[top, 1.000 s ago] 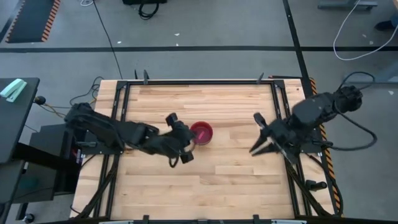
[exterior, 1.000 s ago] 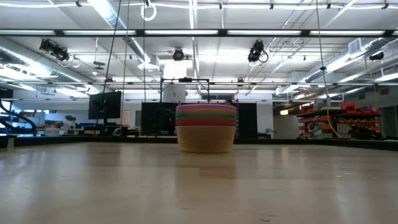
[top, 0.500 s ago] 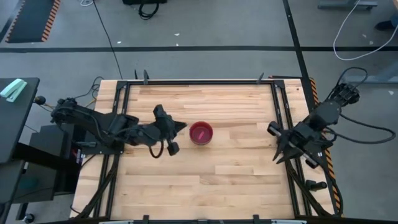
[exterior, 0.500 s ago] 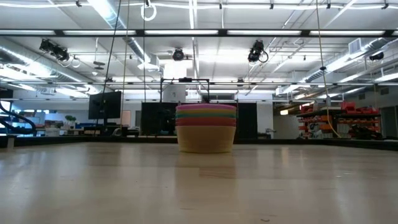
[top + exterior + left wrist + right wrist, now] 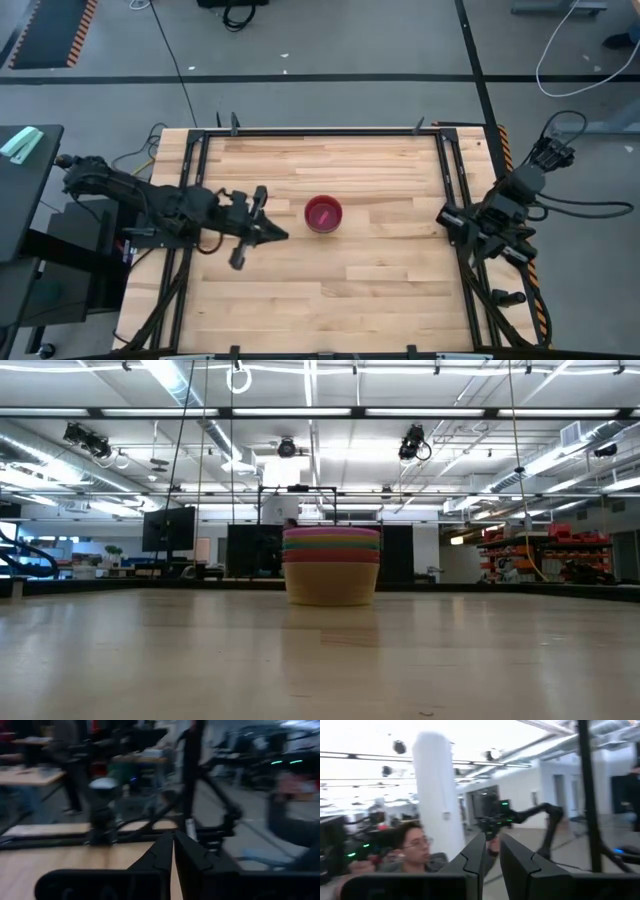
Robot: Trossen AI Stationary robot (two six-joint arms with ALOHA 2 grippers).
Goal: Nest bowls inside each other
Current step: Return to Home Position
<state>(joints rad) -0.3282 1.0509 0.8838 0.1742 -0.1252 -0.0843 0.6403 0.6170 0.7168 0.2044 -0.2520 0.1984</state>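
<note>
Pale wooden table [image 5: 380, 290] holds the finished bowl stack [image 5: 331, 565] at frame centre, magenta-pink bowl [image 5: 323, 213] topmost; the remaining step is judged a clean retreat without nudging it. Left gripper [image 5: 262, 232], fingers pressed together, sits farther left than a second ago; right gripper [image 5: 480, 238], nearly closed, has withdrawn to the right edge.

Bright, even light from overhead ceiling strips – both wrist views motion-blurred, low view sharp

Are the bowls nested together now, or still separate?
Nested: the bowls form one upright stack in the low view, rims layered.
</note>
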